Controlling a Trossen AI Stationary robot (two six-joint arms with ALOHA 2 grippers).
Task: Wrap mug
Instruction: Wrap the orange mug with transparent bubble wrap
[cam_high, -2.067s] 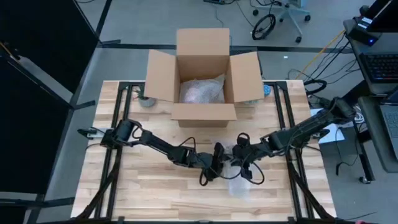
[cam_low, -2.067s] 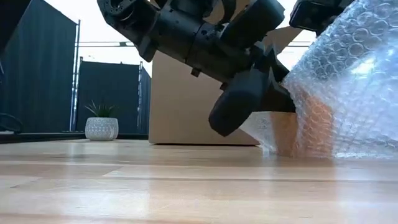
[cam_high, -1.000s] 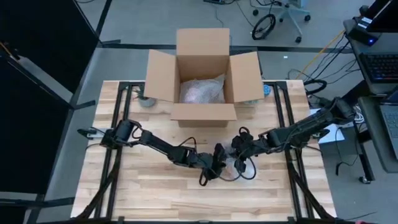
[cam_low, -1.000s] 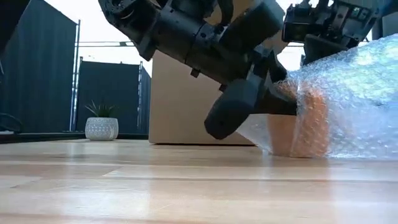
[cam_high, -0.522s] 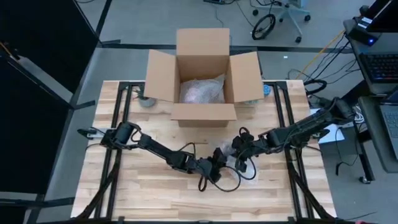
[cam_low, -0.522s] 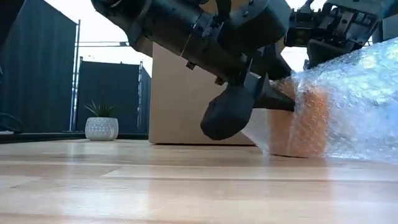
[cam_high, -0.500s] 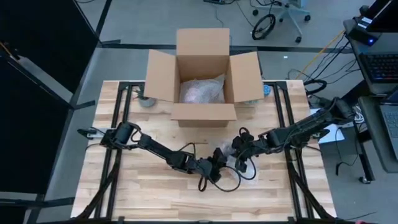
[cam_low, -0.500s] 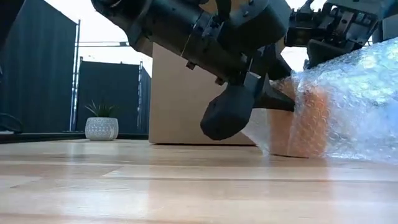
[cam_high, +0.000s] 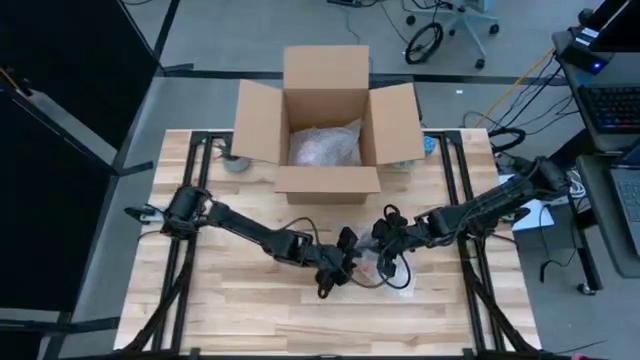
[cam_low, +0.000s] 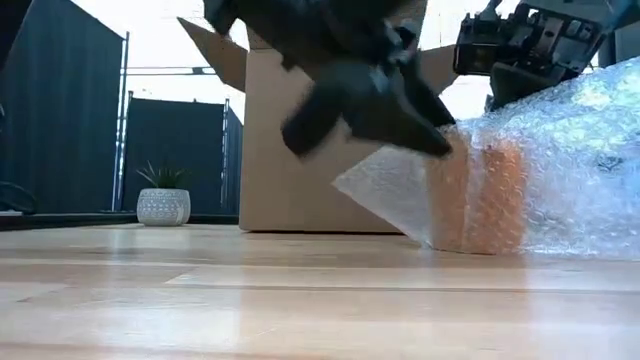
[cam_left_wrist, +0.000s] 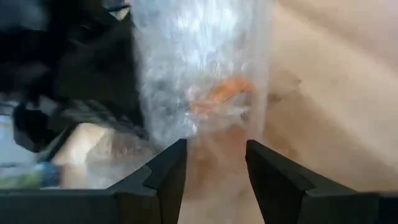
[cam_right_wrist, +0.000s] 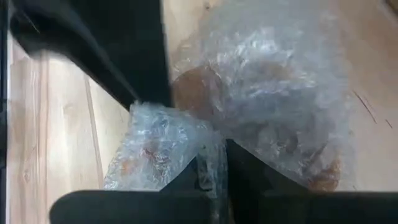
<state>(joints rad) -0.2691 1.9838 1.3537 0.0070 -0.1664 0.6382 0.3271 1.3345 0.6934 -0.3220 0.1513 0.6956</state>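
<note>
Near the table's middle, in front of the box: one orange mug (cam_low: 480, 195) is seen, lying under one sheet of bubble wrap (cam_low: 570, 150).
Mug: its orange body is made out through the clear wrap in the low view and in both wrist views; which way it lies cannot be told.
Bubble wrap: one sheet is draped over and around the mug, with a loose flap reaching out over the tabletop toward the left gripper.
Right gripper (cam_high: 381, 243): it is held at the wrap, just right of the mug; in its wrist view the two fingers (cam_right_wrist: 245, 174) are pressed together on a fold of the wrap.
Left gripper (cam_high: 345, 262): it is placed just left of the mug; in its wrist view the two fingers (cam_left_wrist: 165, 174) are spread apart with nothing between them, the wrapped mug being just ahead.
Arms: two are counted, meeting near the table's centre from opposite sides.
Table (cam_high: 240, 310): one light wooden top is seen.
Cardboard box (cam_high: 328, 120): one is set at the far edge, flaps open, with one crumpled bundle of wrapping (cam_high: 323, 145) inside.
Potted plant (cam_low: 163, 198): one small plant in a pale pot is seen at the far edge, left of the box.
</note>
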